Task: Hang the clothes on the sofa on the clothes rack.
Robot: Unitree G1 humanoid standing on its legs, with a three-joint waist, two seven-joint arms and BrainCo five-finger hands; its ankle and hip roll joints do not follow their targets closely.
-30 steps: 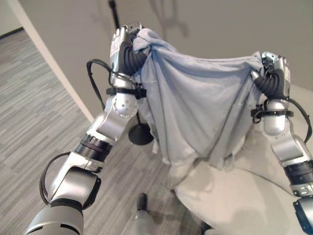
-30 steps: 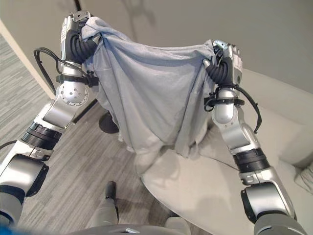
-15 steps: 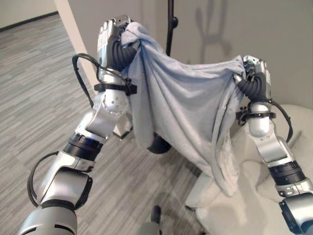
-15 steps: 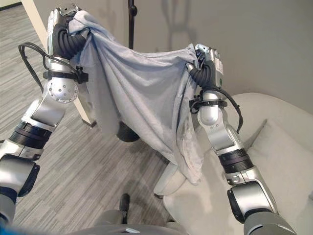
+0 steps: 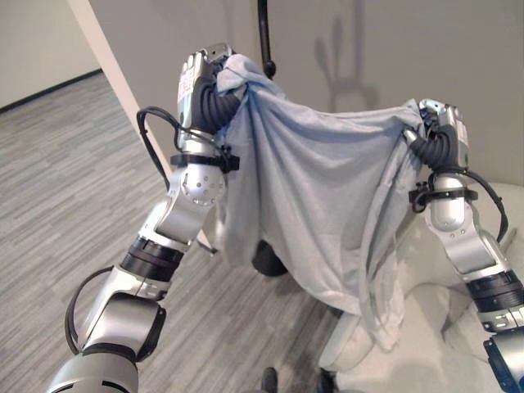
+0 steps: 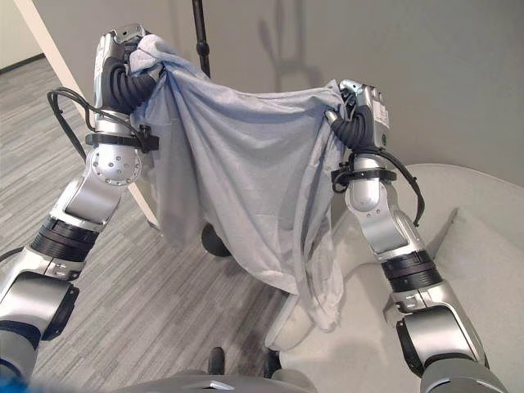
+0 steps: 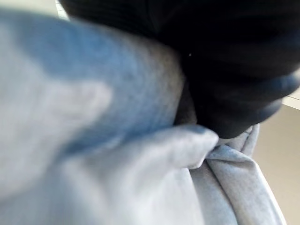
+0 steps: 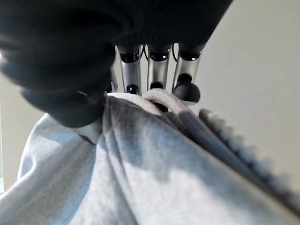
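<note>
Light grey-blue soft cloth garment (image 5: 319, 188) is held up in the air, stretched between both robot hands w/ its top edge sagging a bit in the middle. Left robot hand (image 5: 201, 78) is raised high, clenched on a bunched corner of the garment; cloth bunches out beside the thumb of that hand. Left wrist view shows folds of the same cloth pressed right against the dark ribbed cover. Right robot hand (image 6: 366, 106) is up at approx. the same height, a little lower, grasping the other corner; right wrist view shows silver fingers (image 8: 157, 70) curled down into the gathered cloth.

Garment hangs down in loose folds between the arms; lowest tail on the right side dangles in front of the pale cream upholstered sofa (image 6: 458, 262); can't tell if the tail touches the sofa edge. Rest of the garment is clear of the sofa.

Black metal pole of the clothes rack (image 5: 264, 33) rises behind the garment, nr the left robot hand, its lower part hidden by the cloth. Dark round base (image 6: 213, 239) shows under the hem on the grey striped carpet floor (image 5: 65, 205). Plain grey wall (image 6: 458, 74) behind.
</note>
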